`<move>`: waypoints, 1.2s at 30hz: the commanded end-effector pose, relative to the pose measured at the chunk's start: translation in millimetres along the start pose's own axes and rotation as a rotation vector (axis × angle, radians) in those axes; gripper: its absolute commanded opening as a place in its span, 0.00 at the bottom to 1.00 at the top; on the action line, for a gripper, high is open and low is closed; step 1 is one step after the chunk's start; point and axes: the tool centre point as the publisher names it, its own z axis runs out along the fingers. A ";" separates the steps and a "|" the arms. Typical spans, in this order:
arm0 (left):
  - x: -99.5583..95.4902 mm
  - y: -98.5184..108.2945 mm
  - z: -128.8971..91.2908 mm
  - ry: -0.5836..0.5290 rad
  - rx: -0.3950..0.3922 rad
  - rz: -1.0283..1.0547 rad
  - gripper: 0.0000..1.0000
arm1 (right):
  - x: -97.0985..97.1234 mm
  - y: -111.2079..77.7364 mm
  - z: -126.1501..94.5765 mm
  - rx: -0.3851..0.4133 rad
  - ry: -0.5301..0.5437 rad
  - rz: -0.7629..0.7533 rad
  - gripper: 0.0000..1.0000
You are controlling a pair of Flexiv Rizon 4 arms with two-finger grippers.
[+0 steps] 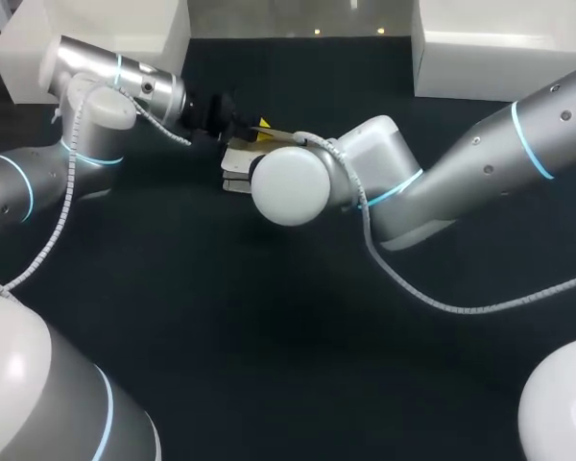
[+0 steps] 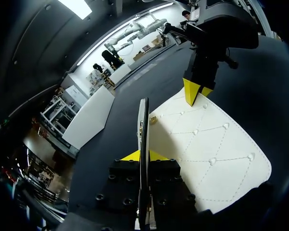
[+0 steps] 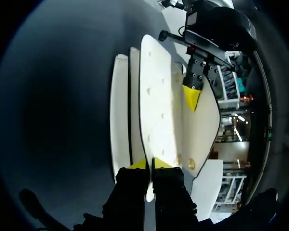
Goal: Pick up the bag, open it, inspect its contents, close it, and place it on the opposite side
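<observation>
Holding one white bag (image 1: pixel 232 175) between them, your two arms meet at the middle rear of the dark bench (image 1: pixel 298 336); you cannot tell whether it rests there or hangs just clear. Left tool (image 2: pixel 140 155): fingers nearly together, clamped from both sides on a thin white panel (image 2: pixel 143 120) bearing a gold stud (image 2: pixel 153 119). Right tool (image 3: pixel 149 164): equally narrow, pinching the edge of the quilted flap (image 3: pixel 156 106).

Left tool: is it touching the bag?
Touching. Left wrist view: a thin edge of the bag sits pinched between the yellow tips of the left tool.
</observation>
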 end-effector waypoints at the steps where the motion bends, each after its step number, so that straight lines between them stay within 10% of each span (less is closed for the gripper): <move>1: 1.3 -0.9 0.5 -0.004 0.003 0.001 0.00 | 0.0 1.6 1.6 0.003 -0.004 0.001 0.00; 36: 16.9 -18.3 -10.7 -0.083 -0.022 0.165 0.00 | 0.0 1.6 1.6 0.003 -0.004 0.001 0.00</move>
